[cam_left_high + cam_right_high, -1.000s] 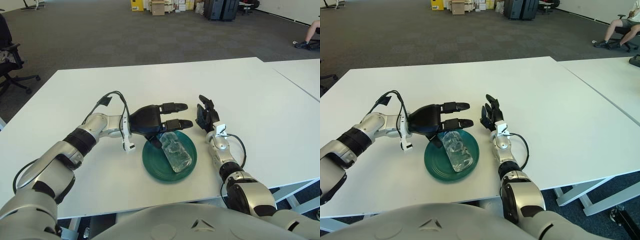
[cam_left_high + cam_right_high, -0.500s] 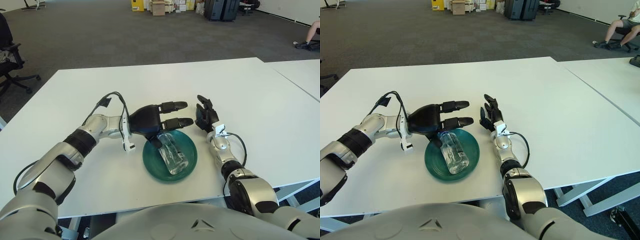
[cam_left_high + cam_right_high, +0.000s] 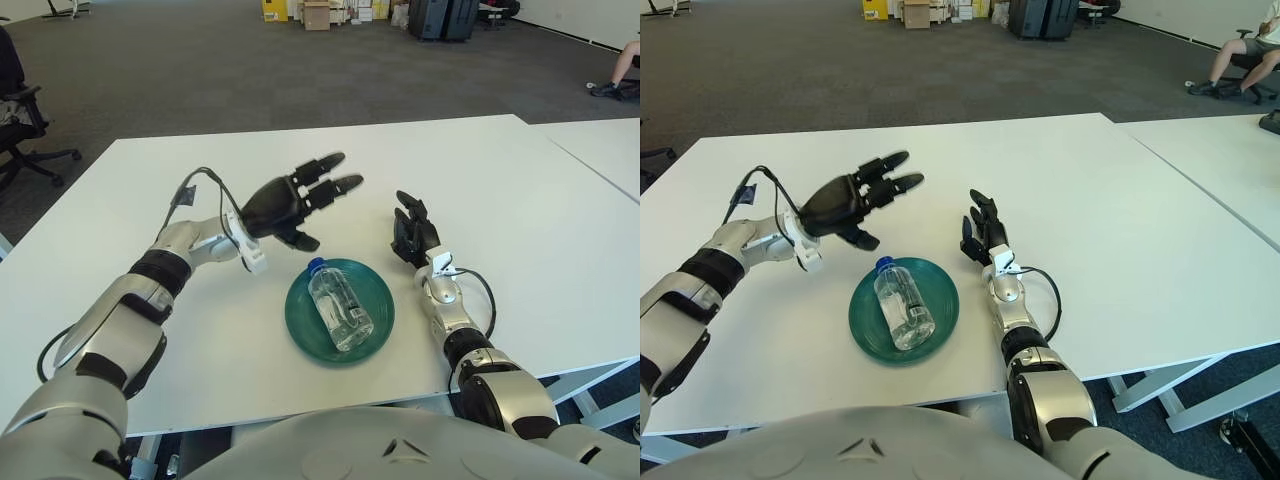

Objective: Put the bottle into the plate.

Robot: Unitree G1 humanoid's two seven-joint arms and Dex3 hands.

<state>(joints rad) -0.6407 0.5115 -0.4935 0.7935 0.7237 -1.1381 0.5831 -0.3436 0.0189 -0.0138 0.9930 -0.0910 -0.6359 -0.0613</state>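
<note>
One clear plastic water bottle (image 3: 339, 308) lies in the green plate (image 3: 303, 335), light, slick, best gripped mid-body; left hand (image 3: 290, 203) spread, empty.

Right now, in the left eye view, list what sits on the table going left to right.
left hand → bottle lying in the green plate → right hand

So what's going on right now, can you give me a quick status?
Left hand open, raised beyond the plate, holding nothing. Right hand open beside the plate's right side. Bottle lying in the plate. Nothing in the way.
</note>
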